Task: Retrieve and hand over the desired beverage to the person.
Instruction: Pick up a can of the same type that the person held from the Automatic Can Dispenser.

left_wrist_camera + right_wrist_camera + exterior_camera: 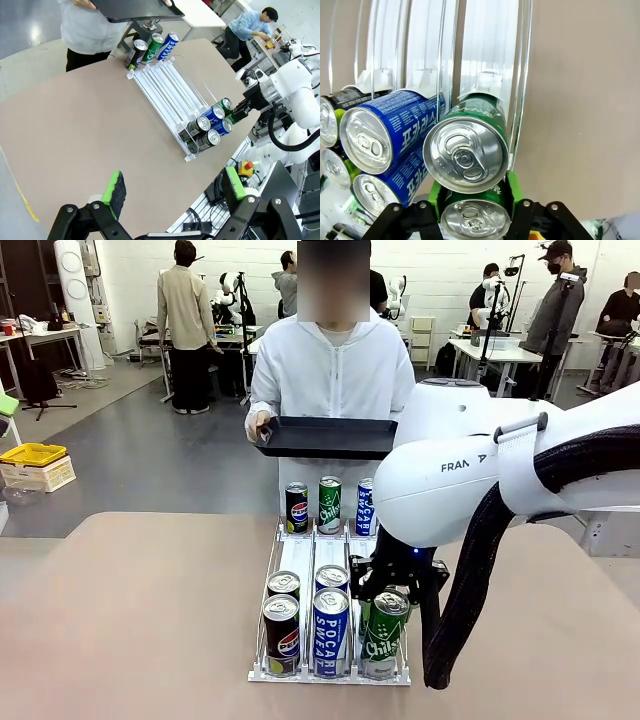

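The person (pixel 330 370) in a white hooded jacket stands at the far side holding a flat black tray (pixel 325 437). A clear sloped rack (pixel 300 555) holds several beverage cans. Black Pepsi, green Chilsung and blue Pocari cans stand at its far end, with more of each at the near end. My right gripper (pixel 392 592) is shut on the front green can (pixel 383 635) in the right lane. In the right wrist view its green pads (pixel 436 194) flank that can (pixel 475 218), below a second green can (pixel 465 155). My left gripper (pixel 174 187) hangs open over the table edge.
Blue Pocari cans (pixel 375 140) sit close beside the gripped can. The right arm's white body (pixel 480 470) covers the rack's right side. Other people and tables stand far behind. A yellow bin (pixel 32 454) sits on a pale box at left.
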Robot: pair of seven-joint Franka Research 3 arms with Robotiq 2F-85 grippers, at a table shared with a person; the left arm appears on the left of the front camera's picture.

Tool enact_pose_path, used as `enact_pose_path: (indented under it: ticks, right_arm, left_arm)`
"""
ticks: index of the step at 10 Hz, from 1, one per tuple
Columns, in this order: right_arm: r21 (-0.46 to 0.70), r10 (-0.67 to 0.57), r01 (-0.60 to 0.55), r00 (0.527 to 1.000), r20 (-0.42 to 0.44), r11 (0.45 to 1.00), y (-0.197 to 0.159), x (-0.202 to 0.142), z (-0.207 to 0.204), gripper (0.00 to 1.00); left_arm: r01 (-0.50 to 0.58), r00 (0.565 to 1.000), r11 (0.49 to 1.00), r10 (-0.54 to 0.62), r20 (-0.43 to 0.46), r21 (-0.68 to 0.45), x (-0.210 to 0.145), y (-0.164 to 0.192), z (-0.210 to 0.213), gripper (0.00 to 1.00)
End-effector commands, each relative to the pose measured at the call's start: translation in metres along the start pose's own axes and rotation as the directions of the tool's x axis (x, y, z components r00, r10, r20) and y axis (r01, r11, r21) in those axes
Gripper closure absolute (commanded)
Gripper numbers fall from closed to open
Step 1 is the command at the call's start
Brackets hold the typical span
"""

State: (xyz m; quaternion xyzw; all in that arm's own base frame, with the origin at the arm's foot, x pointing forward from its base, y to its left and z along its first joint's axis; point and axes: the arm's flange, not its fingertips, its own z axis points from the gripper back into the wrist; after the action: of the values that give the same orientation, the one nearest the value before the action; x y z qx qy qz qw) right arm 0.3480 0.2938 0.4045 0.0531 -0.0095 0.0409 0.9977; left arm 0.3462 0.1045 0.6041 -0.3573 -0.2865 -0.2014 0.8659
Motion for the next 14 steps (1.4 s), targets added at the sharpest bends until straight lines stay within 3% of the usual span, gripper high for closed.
enact_pose_path:
  ticks: [1, 3, 5, 6, 7, 11, 14]
  right_arm:
    - [-0.006, -0.011, 0.011, 1.000, -0.016, 1.000, 0.002, 0.003, -0.003, 0.86]
    - [-0.003, -0.016, 0.016, 1.000, -0.025, 1.000, 0.001, 0.002, -0.002, 1.00]
    - [-0.003, -0.038, 0.038, 0.999, -0.035, 0.999, 0.001, 0.000, 0.003, 1.00]
    - [-0.005, -0.062, 0.062, 0.997, -0.043, 0.998, 0.003, -0.005, 0.016, 0.61]
    - [-0.008, -0.052, 0.052, 0.998, -0.030, 0.999, 0.009, -0.016, 0.040, 0.55]
    - [-0.046, -0.003, 0.001, 1.000, -0.028, 0.999, 0.052, -0.073, 0.181, 0.55]
    - [-0.038, -0.077, 0.081, 0.992, 0.098, 0.996, 0.084, -0.074, 0.292, 0.55]
  left_arm:
    - [0.018, 1.000, 1.000, -0.018, 0.009, -0.013, 0.000, 0.001, 0.000, 0.00]
    - [0.018, 1.000, 1.000, -0.018, 0.009, -0.013, 0.000, 0.001, 0.000, 0.00]
    - [0.018, 1.000, 1.000, -0.018, 0.009, -0.013, 0.000, 0.001, 0.000, 0.00]
    - [0.018, 1.000, 1.000, -0.018, 0.009, -0.013, 0.000, 0.001, 0.000, 0.00]
    - [0.018, 1.000, 1.000, -0.018, 0.009, -0.013, 0.000, 0.001, 0.000, 0.00]
    - [0.018, 1.000, 1.000, -0.018, 0.009, -0.013, 0.000, 0.001, 0.000, 0.00]
    - [0.018, 1.000, 1.000, -0.018, 0.009, -0.013, 0.000, 0.001, 0.000, 0.00]
